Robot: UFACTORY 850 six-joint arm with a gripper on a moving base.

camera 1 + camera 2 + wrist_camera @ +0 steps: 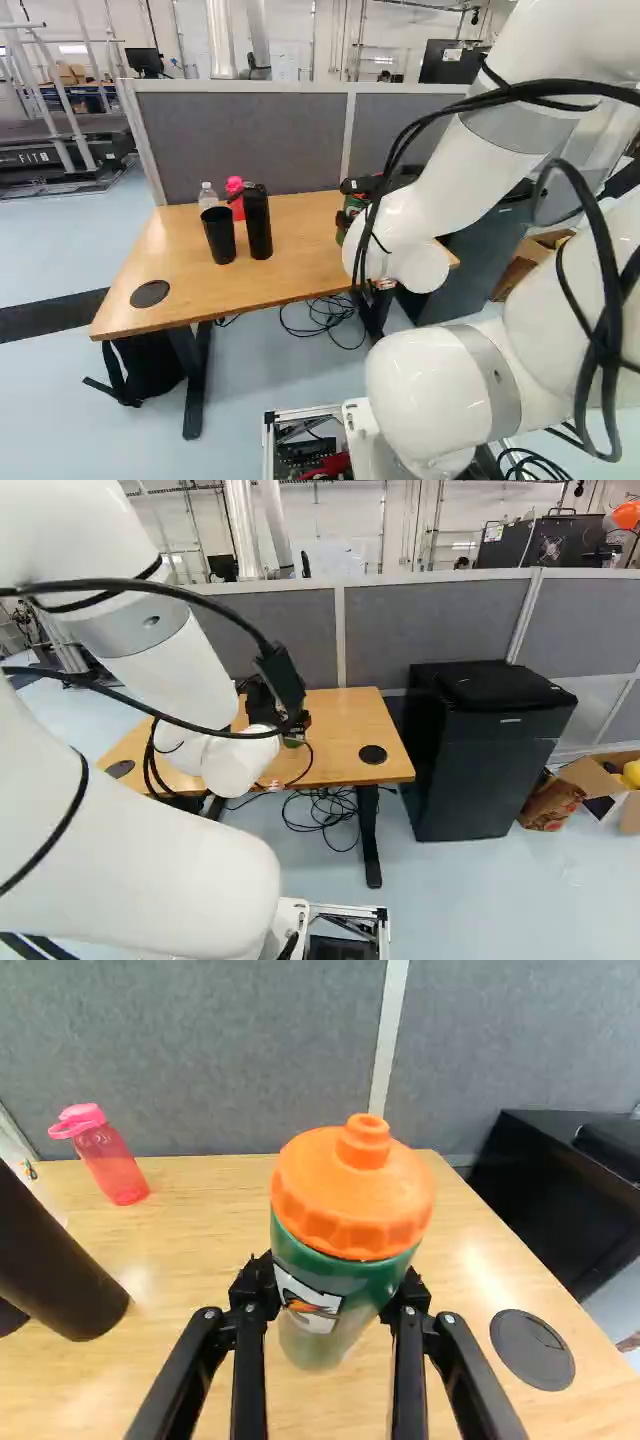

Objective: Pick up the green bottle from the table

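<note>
Counting one green bottle with orange lid (345, 1260) (358, 192) over the wooden worktop (200, 1360), clasped between both fingers of the black end effector, part-closed. Right base view: two black desk discs (373, 754); wrist view: one.

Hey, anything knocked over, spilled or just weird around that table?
Only the tangle of black cables loose on the floor under the table, which looks untidy. The green bottle, pink bottle and black cup stand upright, and no spill shows.
</note>
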